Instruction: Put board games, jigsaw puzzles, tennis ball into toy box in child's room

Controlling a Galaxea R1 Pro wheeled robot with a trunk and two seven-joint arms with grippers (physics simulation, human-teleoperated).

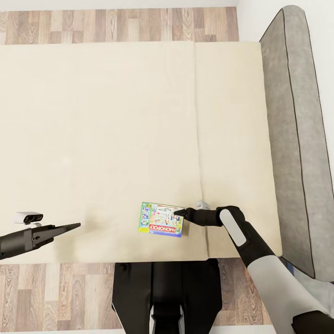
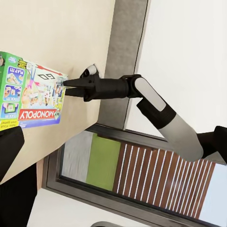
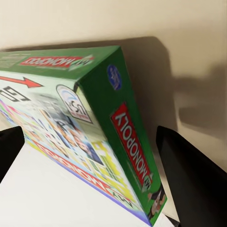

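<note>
A white Monopoly board game (image 1: 161, 219) with a green edge lies near the front edge of the beige bed (image 1: 102, 130). My right gripper (image 1: 178, 214) reaches it from the right, and its fingers close over the box's right-hand edge. Seen from the left wrist, the right gripper (image 2: 65, 87) pinches the edge of the box (image 2: 30, 92). The right wrist view shows the box (image 3: 94, 123) tilted between the two dark fingers (image 3: 189, 175), throwing a shadow on the mattress. My left gripper (image 1: 75, 226) hovers open over the bed's front left, well apart from the box.
The grey headboard (image 1: 297, 139) runs along the bed's right side. Wood-plank floor (image 1: 116, 25) lies beyond the bed and in front of it, where my dark base (image 1: 162, 292) stands. A dark-framed window (image 2: 142, 175) appears in the left wrist view.
</note>
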